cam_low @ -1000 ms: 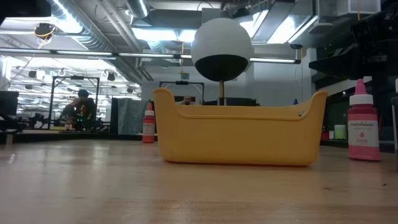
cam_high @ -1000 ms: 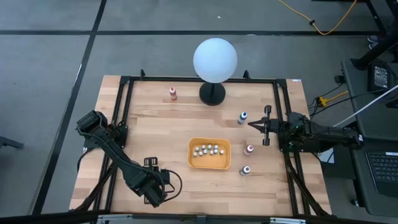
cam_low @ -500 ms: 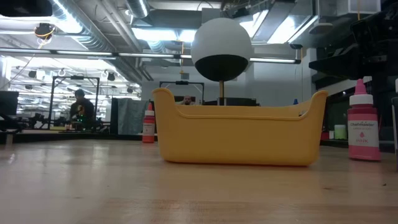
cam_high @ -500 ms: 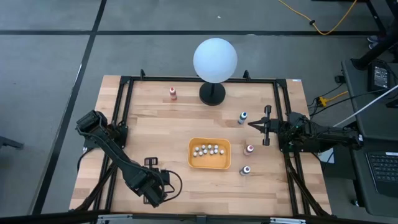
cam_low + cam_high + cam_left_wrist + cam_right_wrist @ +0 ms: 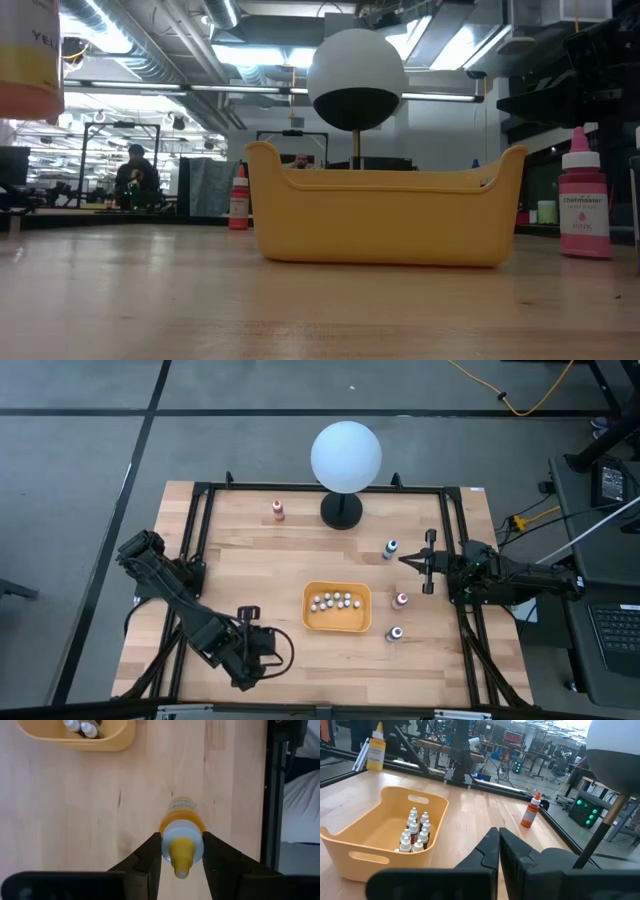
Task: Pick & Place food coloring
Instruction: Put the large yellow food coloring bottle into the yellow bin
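Now we see the left gripper [image 5: 182, 851] at the near left of the wooden table [image 5: 270, 550], its two dark fingers [image 5: 148, 857] clamped on the neck of a yellow food coloring bottle [image 5: 181, 827], just under the yellow cap. In the low view that bottle [image 5: 28, 55] hangs at the upper left, clear of the table top. From above, the left gripper [image 5: 248, 648] sits to the left of the yellow tub [image 5: 337, 608], apart from it.

Inside the tub lie several small bottles with pale caps [image 5: 415, 836], packed side by side.

Four more food coloring bottles stand on the table: an orange-red one [image 5: 278, 511] at the far left, beside the base of the white globe lamp [image 5: 345, 457]; a blue one [image 5: 390, 549] just right of the lamp's base; a pink one [image 5: 400, 601] just right of the tub; and a purple one [image 5: 396, 633] nearer, at the tub's right corner.

We find the right gripper [image 5: 405, 559] at the right side, fingers pressed together with nothing between them, its tip just beside the blue bottle.
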Controlling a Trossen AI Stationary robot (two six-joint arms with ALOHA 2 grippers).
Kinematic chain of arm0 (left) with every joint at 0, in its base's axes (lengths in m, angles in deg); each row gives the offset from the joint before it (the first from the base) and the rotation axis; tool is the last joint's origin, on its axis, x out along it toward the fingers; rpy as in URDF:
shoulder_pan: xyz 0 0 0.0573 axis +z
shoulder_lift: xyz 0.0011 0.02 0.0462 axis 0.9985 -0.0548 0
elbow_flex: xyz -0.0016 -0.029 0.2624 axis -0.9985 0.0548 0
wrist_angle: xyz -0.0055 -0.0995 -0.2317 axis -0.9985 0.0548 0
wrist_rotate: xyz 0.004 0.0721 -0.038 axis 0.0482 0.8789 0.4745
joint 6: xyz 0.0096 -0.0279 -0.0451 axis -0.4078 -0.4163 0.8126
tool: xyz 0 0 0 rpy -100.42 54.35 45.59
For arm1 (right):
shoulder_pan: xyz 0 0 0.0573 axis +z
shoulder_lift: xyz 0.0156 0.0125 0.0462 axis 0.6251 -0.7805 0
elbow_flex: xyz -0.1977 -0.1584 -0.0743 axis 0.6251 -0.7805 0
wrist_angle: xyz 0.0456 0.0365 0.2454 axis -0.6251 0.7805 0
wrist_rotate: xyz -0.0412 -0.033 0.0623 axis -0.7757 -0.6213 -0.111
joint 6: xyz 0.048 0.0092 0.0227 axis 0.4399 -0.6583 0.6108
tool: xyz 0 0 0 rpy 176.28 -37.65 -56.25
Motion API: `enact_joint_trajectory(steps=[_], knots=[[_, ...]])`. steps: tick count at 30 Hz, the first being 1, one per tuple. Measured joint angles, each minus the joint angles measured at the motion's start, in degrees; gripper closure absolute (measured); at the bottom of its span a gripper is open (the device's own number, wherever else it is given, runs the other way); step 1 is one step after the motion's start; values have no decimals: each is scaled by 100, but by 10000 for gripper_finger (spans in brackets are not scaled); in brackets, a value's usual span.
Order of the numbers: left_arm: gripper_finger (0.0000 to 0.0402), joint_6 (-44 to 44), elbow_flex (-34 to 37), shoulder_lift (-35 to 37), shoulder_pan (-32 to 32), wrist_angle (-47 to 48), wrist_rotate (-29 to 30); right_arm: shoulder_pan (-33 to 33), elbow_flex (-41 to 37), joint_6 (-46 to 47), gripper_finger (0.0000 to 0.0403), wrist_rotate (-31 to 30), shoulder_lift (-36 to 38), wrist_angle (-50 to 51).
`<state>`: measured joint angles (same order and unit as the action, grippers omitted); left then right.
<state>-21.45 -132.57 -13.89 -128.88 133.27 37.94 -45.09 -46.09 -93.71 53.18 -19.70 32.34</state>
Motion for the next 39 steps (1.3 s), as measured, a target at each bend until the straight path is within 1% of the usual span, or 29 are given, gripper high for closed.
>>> enact_joint_trajectory(steps=[5, 8, 10, 12, 15, 19, 23, 26, 31, 34, 39], knots=[[290, -182, -75, 1, 115, 26, -1, -2, 0, 0, 386, 0, 0, 2], [290, -535, -77, 1, 310, 0, -206, 0, 0, 0, 386, -2, 0, 2], [290, -898, -132, 1, 551, 9, -489, 0, 0, 0, 386, 0, 0, 1], [290, -1308, -256, 1, 844, -26, -647, -1, 1, 0, 386, 0, 0, 0], [290, -2020, -479, 1, 1282, -82, -761, -1, 0, 0, 386, -1, -1, 2], [290, -2879, -773, 1, 1805, -97, -768, 0, 2, 0, 386, -2, 0, 2], [290, -3456, -941, -22, 2241, -81, -811, -1, 0, 0, 386, -2, 0, 2], [290, -3780, -1109, -197, 2507, -73, -981, -2, 0, 0, 386, -1, -2, 2], [290, -4319, -1583, -669, 2715, 5, -1219, 0, 0, 0, 386, 0, -2, 1], [290, -4511, -1813, -929, 2766, 178, -1250, 0, 1, 0, 386, -1, -2, 1], [290, -4623, -1869, -1061, 2800, 195, -1290, -2, 0, 0, 386, 0, -2, 2]])
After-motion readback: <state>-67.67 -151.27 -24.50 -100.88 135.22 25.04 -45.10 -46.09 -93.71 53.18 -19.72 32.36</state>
